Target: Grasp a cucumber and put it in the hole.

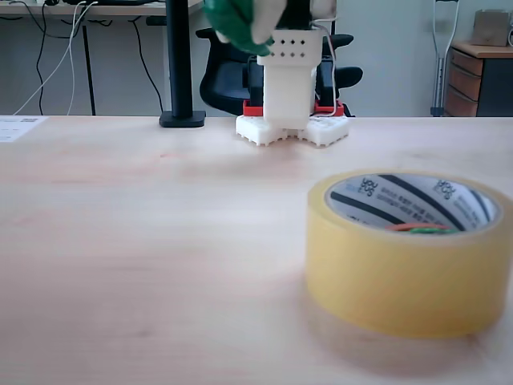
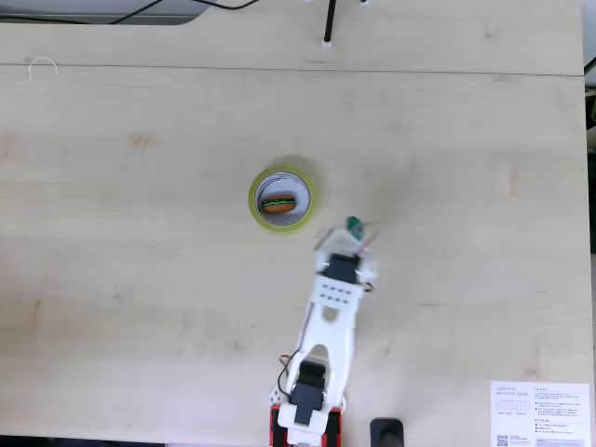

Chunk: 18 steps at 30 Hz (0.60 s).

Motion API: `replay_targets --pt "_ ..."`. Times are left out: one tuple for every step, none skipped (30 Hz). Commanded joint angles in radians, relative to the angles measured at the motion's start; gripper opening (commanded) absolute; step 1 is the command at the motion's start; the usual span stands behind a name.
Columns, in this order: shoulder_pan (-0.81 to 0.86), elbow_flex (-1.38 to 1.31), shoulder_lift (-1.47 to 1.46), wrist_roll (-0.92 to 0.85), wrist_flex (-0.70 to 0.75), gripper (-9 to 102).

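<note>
the tape roll (image 2: 282, 199) lies flat on the wooden table (image 2: 140, 279), its hole (image 2: 296, 199) facing straight up, so anything let go above it would drop in. an orange piece with a green stripe (image 2: 277, 204) already rests at the bottom of that hole; in the low fixed view it shows as an orange and green sliver (image 1: 417, 228) just under the tape roll's near rim (image 1: 405, 281).

the gripper (image 2: 352, 228) hangs in the air just beside the tape roll, on the arm's side of it and off to the right as the fixed view from above shows it. a green thing, most likely the cucumber (image 1: 236, 24), sits at the gripper's tip, blurred, at the top edge of the low fixed view. it appears lifted clear of the table, so i judge the gripper is clenched around the cucumber, though the fingers themselves are too blurred to see.

the carry looks nearly done: the cucumber is close to the tape roll but not yet over the hole. it would need to pass above the tape roll's rim, and the orange piece leaves less room inside. around the tape roll the table is bare wood, its edges lying well away, so there is open space on every side for the arm (image 2: 326, 335) to swing.
</note>
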Motion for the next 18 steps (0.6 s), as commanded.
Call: replay_targets --pt "-0.095 -0.080 0.066 -0.002 -0.023 1" --pt "-0.118 -0.080 0.061 -0.005 -0.034 1" --pt "-0.138 -0.080 0.055 -0.006 -0.048 1" --pt "-0.156 -0.080 0.049 -0.006 -0.063 1" --pt "-0.173 -0.080 0.041 -0.006 -0.083 1" --pt "-0.186 -0.080 0.032 -0.006 -0.104 1" --pt "-0.196 -0.080 0.023 -0.006 -0.123 1" --pt "-0.204 -0.080 0.014 -0.006 -0.143 1" --pt "-0.210 -0.080 0.005 -0.008 -0.164 1" --pt "-0.213 -0.080 -0.006 -0.008 -0.183 1" --pt "-0.218 -0.080 -0.015 -0.008 -0.204 1" --pt "-0.221 -0.080 -0.023 -0.008 -0.222 1" --pt "-0.222 -0.080 -0.034 -0.008 -0.239 1" --pt "-0.225 -0.080 -0.043 -0.008 -0.258 1" --pt "-0.227 -0.080 -0.054 -0.008 -0.281 1" --pt "-0.230 -0.080 -0.066 -0.008 -0.304 1" --pt "-0.235 -0.080 -0.080 -0.008 -0.330 1" --pt "-0.239 -0.080 -0.094 -0.008 -0.354 1"
